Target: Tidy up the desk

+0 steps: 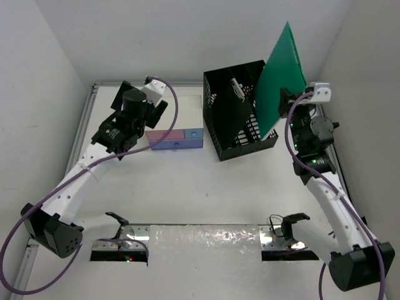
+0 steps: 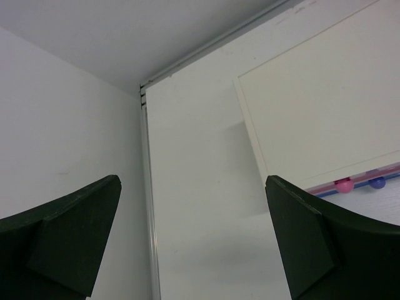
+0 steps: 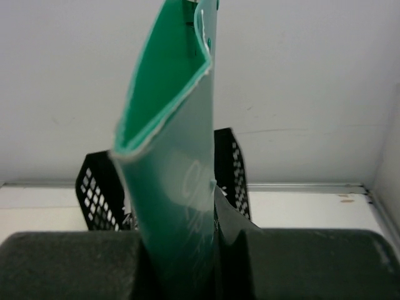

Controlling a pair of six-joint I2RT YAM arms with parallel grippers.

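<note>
The white desk (image 1: 206,187) fills the top view. My right gripper (image 1: 289,105) is shut on a green plastic folder (image 1: 281,75) and holds it upright, tilted, over the right side of a black mesh file holder (image 1: 240,112). In the right wrist view the folder (image 3: 178,144) rises between my fingers, with the holder (image 3: 100,187) behind it. My left gripper (image 1: 136,104) is open and empty, above the desk's far left part beside a small drawer box (image 1: 178,139). The left wrist view shows its fingers (image 2: 306,244) wide apart over bare desk (image 2: 200,206).
The small box has a cream top (image 2: 319,106) and pink and blue drawers with round knobs (image 2: 343,184). A metal rail (image 2: 150,219) edges the desk on the left. Walls close in at back and both sides. A clear strip (image 1: 206,237) lies at the near edge.
</note>
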